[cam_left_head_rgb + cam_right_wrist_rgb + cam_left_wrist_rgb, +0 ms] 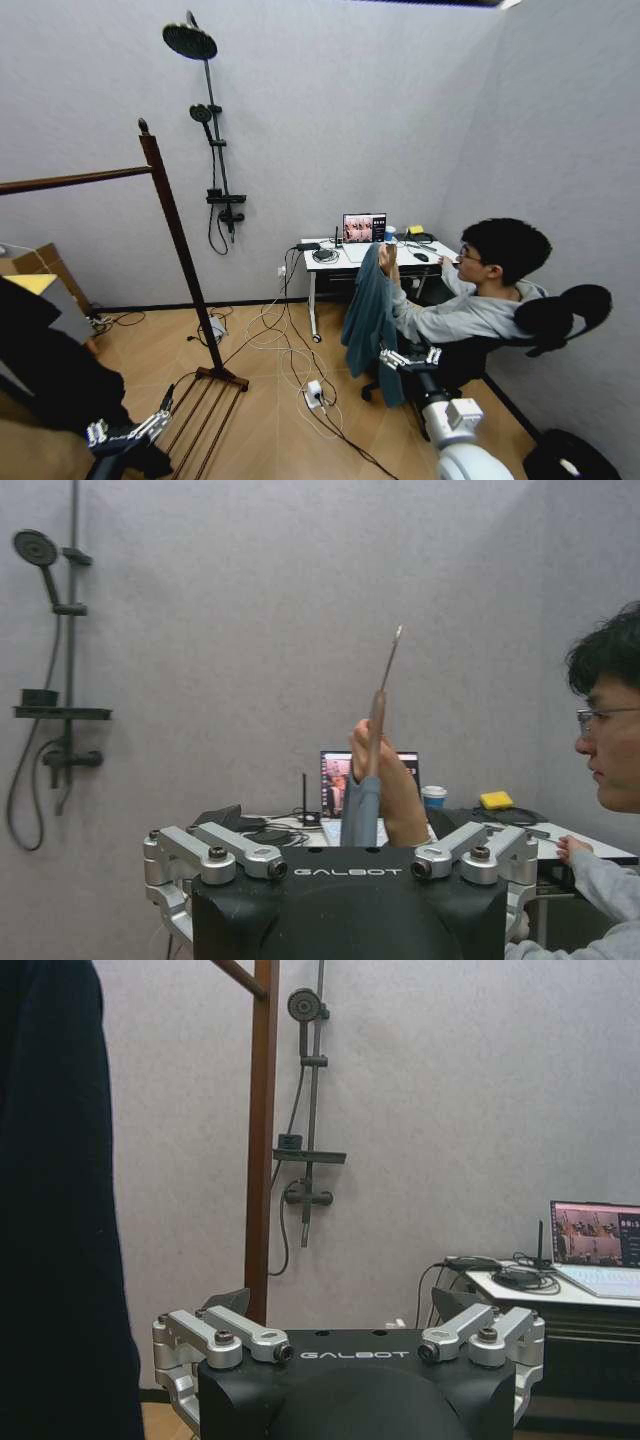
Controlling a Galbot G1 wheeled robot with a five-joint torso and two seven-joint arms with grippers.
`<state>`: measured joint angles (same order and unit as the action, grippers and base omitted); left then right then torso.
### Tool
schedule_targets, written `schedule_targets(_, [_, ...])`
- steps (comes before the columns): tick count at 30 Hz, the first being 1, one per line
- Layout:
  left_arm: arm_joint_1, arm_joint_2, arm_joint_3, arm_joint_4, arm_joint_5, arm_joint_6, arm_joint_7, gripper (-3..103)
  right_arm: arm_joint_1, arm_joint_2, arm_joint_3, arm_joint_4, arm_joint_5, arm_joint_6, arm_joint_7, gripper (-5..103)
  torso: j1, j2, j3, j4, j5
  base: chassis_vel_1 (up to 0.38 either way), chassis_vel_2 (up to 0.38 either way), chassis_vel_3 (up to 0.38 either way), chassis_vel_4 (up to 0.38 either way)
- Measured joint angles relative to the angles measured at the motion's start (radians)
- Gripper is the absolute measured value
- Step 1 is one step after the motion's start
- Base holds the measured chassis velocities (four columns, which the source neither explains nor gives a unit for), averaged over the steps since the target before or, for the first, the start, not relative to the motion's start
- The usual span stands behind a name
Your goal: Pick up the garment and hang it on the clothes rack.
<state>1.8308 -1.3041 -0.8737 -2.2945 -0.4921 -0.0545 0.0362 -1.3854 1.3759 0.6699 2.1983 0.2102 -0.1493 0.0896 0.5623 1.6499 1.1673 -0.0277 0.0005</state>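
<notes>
A seated person's hand [387, 262] holds up the garment [370, 320], a dark teal top on a wooden hanger [377, 712], in front of the desk. My right gripper [410, 358] is open, just below and in front of the garment's lower half, apart from it. In the right wrist view the garment [360, 815] hangs straight ahead, beyond the open right gripper [340, 825]. The clothes rack [172, 225], dark reddish-brown wood, stands at the left, and its post [263, 1140] rises ahead of my open left gripper [340, 1305]. That left gripper [130, 432] is low, near the rack's slatted base.
A black coat [45, 370] hangs on the rack's left part and appears again as the black coat [55, 1210] beside my left gripper. A white desk [330, 258] with a laptop, a wall shower set [212, 130] and floor cables [290, 350] lie ahead.
</notes>
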Motion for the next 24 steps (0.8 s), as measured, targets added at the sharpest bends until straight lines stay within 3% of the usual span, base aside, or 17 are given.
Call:
schedule_targets(4, [0.0, 0.0, 0.0, 0.0, 0.0, 0.0, 0.0, 100, 0.098, -0.043, 0.023, -0.063, 0.067, -0.036, 0.045, 100, -0.001, 0.0, 0.0, -0.0011, -0.0007, -0.024, 0.032, 0.001, -0.014])
schedule_targets(11, [0.0, 0.0, 0.0, 0.0, 0.0, 0.0, 0.0, 100, 0.273, -0.12, 0.032, -0.217, 0.133, -0.07, 0.063, 100, -0.003, 0.001, -0.001, -0.0003, -0.0001, 0.069, -0.051, -0.06, 0.049])
schedule_targets(14, [0.0, 0.0, 0.0, 0.0, 0.0, 0.0, 0.0, 100, 0.394, -0.227, 0.011, -0.319, 0.207, -0.108, 0.033, 100, -0.002, 0.001, 0.0, -0.0005, -0.0002, 0.017, -0.018, -0.002, 0.012])
schedule_targets(15, [0.0, 0.0, 0.0, 0.0, 0.0, 0.0, 0.0, 100, 0.394, -0.227, 0.011, -0.319, 0.207, -0.108, 0.033, 100, -0.002, 0.001, 0.0, -0.0005, -0.0002, 0.0, 0.0, 0.0, 0.0])
schedule_targets(19, [0.0, 0.0, 0.0, 0.0, 0.0, 0.0, 0.0, 100, 0.546, -0.335, -0.039, -0.43, 0.285, -0.131, -0.011, 100, -0.001, 0.001, 0.0, -0.0007, 0.0, 0.0, 0.0, 0.0, 0.0])
schedule_targets(24, [0.0, 0.0, 0.0, 0.0, 0.0, 0.0, 0.0, 100, 0.68, -0.382, -0.091, -0.518, 0.315, -0.102, -0.083, 100, -0.001, 0.001, 0.0, -0.0002, -0.0006, 0.0, 0.0, 0.0, 0.0])
